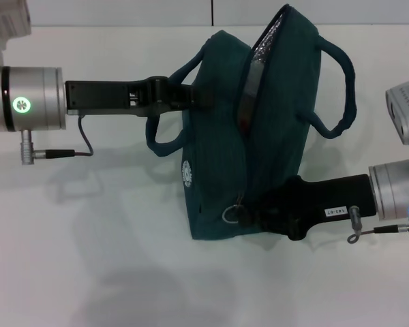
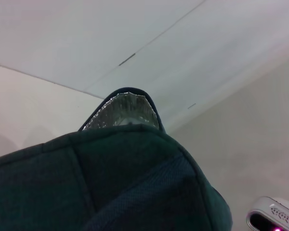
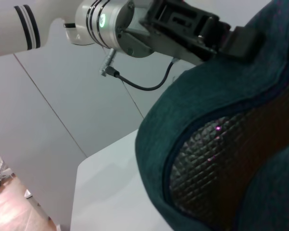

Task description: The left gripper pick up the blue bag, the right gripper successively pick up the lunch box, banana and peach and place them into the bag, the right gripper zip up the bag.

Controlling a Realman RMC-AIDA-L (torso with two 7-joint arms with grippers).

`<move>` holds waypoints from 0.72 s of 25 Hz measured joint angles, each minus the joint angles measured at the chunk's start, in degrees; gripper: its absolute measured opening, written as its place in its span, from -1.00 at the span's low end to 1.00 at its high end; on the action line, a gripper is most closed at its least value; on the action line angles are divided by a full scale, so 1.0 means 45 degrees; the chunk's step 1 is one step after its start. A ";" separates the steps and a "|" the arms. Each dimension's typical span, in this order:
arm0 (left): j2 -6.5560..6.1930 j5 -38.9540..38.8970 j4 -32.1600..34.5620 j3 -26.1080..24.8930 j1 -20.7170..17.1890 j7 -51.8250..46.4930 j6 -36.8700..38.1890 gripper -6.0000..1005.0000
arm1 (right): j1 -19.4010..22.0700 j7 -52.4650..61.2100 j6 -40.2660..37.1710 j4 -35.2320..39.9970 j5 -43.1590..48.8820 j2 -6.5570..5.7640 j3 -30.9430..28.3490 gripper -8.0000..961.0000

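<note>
Jaws of the left gripper point(image 1: 194, 95) pinch the bag point(image 1: 259, 129) near its handle, likely to hold it up with its top partly unzipped. I cannot tell how the right gripper's point(image 1: 255, 210) jaws stand, but they sit by the ring pull point(image 1: 232, 214), likely to zip it. It stands on the white bench point(image 1: 88, 259).

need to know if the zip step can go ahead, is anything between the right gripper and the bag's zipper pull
Nothing visible stands between them. In the head view the right gripper is already at the near end of the blue bag, right beside the silver ring pull. The left gripper holds the bag's left side. The zipper is open along the top.
</note>
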State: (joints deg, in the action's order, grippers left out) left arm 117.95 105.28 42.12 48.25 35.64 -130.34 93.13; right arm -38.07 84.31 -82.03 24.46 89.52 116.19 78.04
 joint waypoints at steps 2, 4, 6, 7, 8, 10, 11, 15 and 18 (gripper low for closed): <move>0.0000 0.0000 0.0002 0.0000 -0.0018 0.0000 0.0003 -0.88 | 0.0080 -0.0017 0.0076 -0.0006 -0.0126 0.0000 0.0016 -0.46; 0.0001 0.0000 0.0003 0.0000 -0.0024 0.0000 0.0006 -0.88 | 0.0213 -0.0037 0.0124 -0.0007 -0.0239 0.0000 0.0036 -0.61; 0.0001 0.0001 0.0025 0.0001 -0.0027 0.0000 0.0007 -0.88 | 0.0291 -0.0077 0.0129 -0.0002 -0.0275 0.0000 0.0039 -0.75; 0.0001 0.0001 0.0034 0.0000 -0.0028 0.0000 0.0008 -0.88 | 0.0310 -0.0107 0.0129 -0.0004 -0.0275 0.0000 0.0041 -0.82; 0.0001 0.0002 0.0038 0.0000 -0.0029 0.0000 0.0008 -0.88 | 0.0323 -0.0135 0.0129 -0.0012 -0.0280 0.0000 0.0041 -0.85; 0.0001 0.0003 0.0038 0.0000 -0.0030 0.0002 0.0007 -0.88 | 0.0400 -0.0191 0.0129 -0.0016 -0.0284 0.0000 0.0041 -0.90; 0.0001 0.0003 0.0038 0.0000 -0.0029 0.0010 0.0008 -0.88 | 0.0462 -0.0207 0.0129 -0.0002 -0.0284 0.0001 0.0033 -0.92; -0.0029 0.0004 0.0045 -0.0005 -0.0028 0.0041 0.0008 -0.88 | 0.0678 -0.0245 0.0100 0.0093 -0.0310 0.0000 -0.0090 -0.95; -0.0043 0.0005 0.0025 -0.0166 -0.0037 0.0316 0.0005 -0.88 | 0.0997 -0.0317 0.0008 0.0200 -0.0667 -0.0072 -0.0128 -0.95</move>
State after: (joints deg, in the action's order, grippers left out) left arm 117.76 105.30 42.23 47.51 35.47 -128.92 93.15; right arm -33.58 82.88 -82.00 25.36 86.51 115.86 77.46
